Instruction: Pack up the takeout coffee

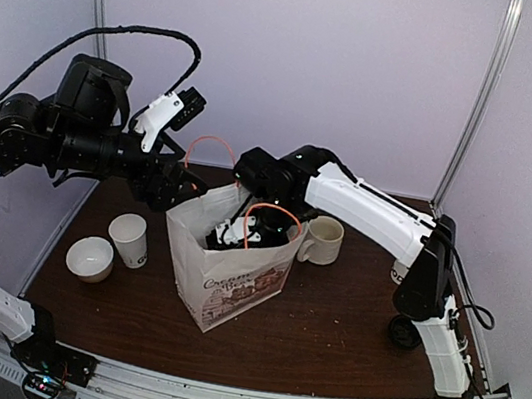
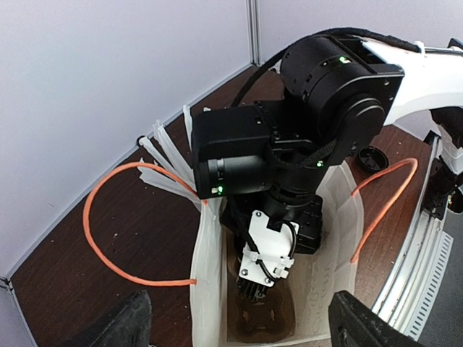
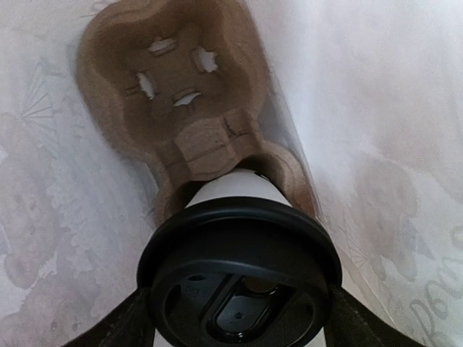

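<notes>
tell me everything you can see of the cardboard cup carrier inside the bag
The cup carrier is brown moulded pulp, matte and rough, lying flat on the bottom of the white printed bag, its walls close around it. Two round wells show, joined by a raised ridge. The far well is empty, with four small slots in its floor. The near well holds an upright white paper cup with a black lid.

Cream mug [image 1: 322,240] upright; white bowl [image 1: 90,258] well apart, leftward.
</notes>
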Robot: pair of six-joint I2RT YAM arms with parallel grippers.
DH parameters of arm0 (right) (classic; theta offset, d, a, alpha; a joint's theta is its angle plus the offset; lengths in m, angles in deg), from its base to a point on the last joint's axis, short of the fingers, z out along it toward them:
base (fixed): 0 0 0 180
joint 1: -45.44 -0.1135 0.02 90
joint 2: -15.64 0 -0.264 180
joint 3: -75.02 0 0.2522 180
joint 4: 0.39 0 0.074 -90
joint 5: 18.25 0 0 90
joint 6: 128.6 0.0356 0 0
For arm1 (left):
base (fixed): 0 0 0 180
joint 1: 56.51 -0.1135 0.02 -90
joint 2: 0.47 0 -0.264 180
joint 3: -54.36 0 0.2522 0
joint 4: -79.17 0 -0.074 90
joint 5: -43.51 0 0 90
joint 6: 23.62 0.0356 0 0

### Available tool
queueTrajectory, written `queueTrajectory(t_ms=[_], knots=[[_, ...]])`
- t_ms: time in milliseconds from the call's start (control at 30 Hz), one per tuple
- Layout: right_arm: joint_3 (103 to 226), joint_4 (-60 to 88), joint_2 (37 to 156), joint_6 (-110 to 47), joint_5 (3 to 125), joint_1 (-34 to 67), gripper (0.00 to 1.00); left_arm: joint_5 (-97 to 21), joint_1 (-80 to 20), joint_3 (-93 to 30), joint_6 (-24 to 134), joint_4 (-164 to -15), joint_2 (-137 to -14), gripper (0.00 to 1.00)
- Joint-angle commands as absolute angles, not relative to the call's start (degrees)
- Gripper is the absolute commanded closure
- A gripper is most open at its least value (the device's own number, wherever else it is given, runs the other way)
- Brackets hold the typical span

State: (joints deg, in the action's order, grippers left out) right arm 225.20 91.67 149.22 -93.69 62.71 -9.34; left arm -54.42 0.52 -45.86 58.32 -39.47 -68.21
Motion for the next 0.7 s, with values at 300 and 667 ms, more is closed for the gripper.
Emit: queueTrajectory(t_ms=[300,667], knots=[[228.5,99.1,142.5,-88.0,56.1,-11.2,0.01,-56.3,-0.8,-45.5,57.6,-42.2,-68.3,0.11],[227.9,97.3,136.8,-84.4,56.7,-11.2,0.01,-54.6,-5.0,-43.2,52.5,-43.5,-71.4,0.10]])
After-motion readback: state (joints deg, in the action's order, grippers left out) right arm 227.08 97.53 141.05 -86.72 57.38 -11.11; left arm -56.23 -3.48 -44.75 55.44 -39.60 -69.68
